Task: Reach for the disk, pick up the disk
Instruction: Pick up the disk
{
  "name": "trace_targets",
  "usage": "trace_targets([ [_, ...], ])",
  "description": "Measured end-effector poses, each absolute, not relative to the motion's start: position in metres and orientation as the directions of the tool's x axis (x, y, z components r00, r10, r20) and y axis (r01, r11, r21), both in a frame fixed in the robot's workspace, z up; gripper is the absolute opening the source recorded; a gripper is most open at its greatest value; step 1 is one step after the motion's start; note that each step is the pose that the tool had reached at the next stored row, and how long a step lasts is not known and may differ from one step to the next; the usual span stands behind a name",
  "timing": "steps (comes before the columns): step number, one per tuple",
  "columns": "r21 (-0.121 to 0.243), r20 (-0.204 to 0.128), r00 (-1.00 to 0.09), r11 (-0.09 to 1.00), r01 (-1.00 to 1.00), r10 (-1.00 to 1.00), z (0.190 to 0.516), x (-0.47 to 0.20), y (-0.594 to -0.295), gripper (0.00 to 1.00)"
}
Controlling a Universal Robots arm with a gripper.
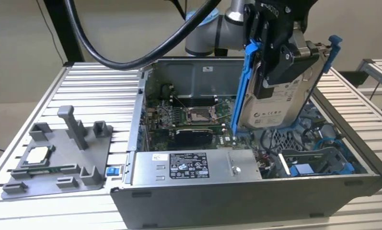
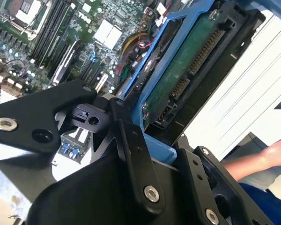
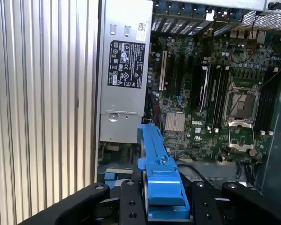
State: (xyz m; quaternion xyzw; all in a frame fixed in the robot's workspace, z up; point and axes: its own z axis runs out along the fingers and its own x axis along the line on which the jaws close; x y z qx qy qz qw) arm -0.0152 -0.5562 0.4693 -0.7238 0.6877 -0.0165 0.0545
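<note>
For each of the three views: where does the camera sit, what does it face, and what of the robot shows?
Exterior view: off the arm, looking down at the open computer case; gripper holds the disk upright above it.
First wrist view: on the arm, facing the motherboard and power supply; gripper links at the edge.
Second wrist view: on the arm, close on the gripped disk.
All share disk and case.

Arm comes down from top centre-right of exterior view, grey wrist joint behind, black gripper (image 1: 286, 52) at upper right, fingers clamped on the disk (image 1: 277, 103), held upright & slightly tilted, clear of the case below. Both wrist views: black finger links at lower frame, gripping its blue rail.
</note>
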Motion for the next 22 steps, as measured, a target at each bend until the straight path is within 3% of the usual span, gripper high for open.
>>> trace_targets([
  [22,-0.102,-0.051,0.046,-0.041,-0.994,-0.998,0.464,0.017,-0.572,0.00],
])
